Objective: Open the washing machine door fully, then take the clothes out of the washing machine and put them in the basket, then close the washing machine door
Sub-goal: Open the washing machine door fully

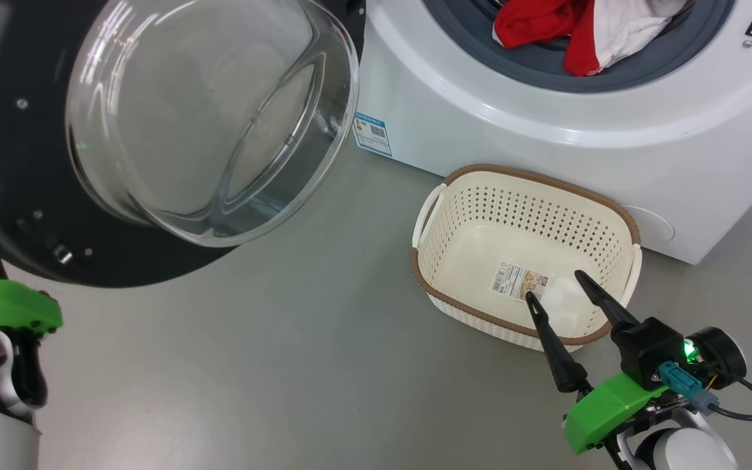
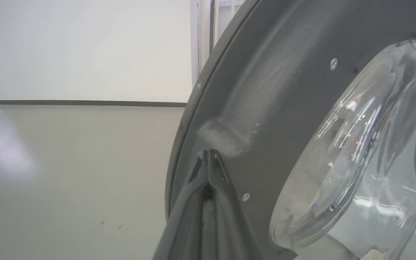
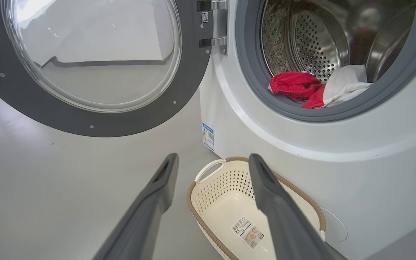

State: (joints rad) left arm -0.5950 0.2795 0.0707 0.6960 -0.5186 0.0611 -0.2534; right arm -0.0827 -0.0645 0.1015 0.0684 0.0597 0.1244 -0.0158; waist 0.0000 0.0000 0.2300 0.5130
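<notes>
Standing at the upper right of the head view, the washing machine shows its white front and the grey rubber ring around its opening. The right wrist view looks into the perforated steel drum.

The washing machine door is swung out on the robot's left side of the opening, its hinge at that edge of the machine. Its inner face is turned towards the cameras, and the clear glass bowl bulges out of the wide dark rim.

The basket sits upright on the grey floor, just in front of the machine and below the opening. A paper label lies on its bottom.

The clothes are in the drum. A red piece and a white piece with red lie bunched together at the lip, resting on the rubber ring.

The right gripper hangs over the near edge of the basket, its two long fingers spread wide apart and holding nothing.

The left gripper has its fingers pressed tightly together. Its tips touch the grey inner face of the door, near the door's outer edge and beside the glass.

A small blue label is stuck low on the machine's front corner, near the door.
</notes>
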